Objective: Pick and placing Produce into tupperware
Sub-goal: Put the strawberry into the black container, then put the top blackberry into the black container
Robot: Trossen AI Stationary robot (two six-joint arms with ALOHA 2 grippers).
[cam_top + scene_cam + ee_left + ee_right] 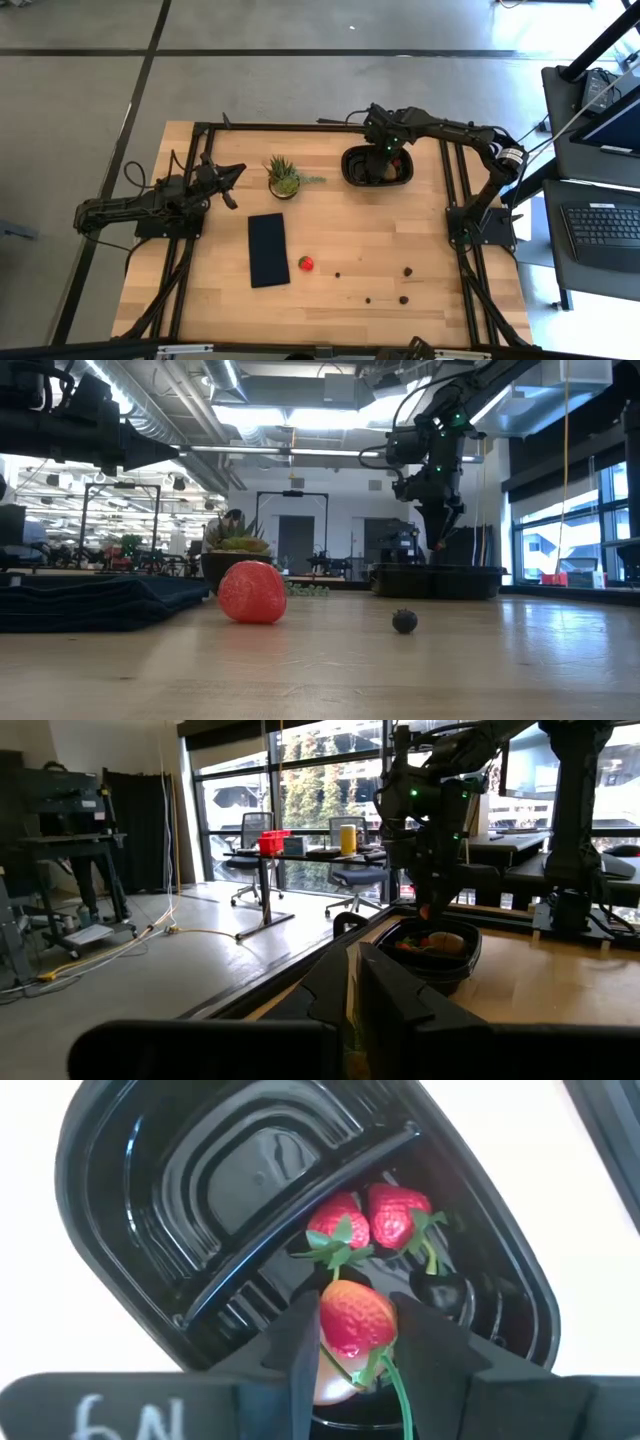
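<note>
The right gripper (356,1342) hangs over the black oval plastic tupperware (352,168) at the far right of the wooden counter (420,235), its jaws closed on a red strawberry with a green stem (354,1320) — two more red strawberries (370,1218) lie in the compartment below. One loose red strawberry (306,263) sits near the flat dark rectangular pad (268,249), small dark berries (405,299) scattered to its right. The left gripper (232,177) waits at the left by the spiky green potted plant (283,177), jaws close together, empty.
</note>
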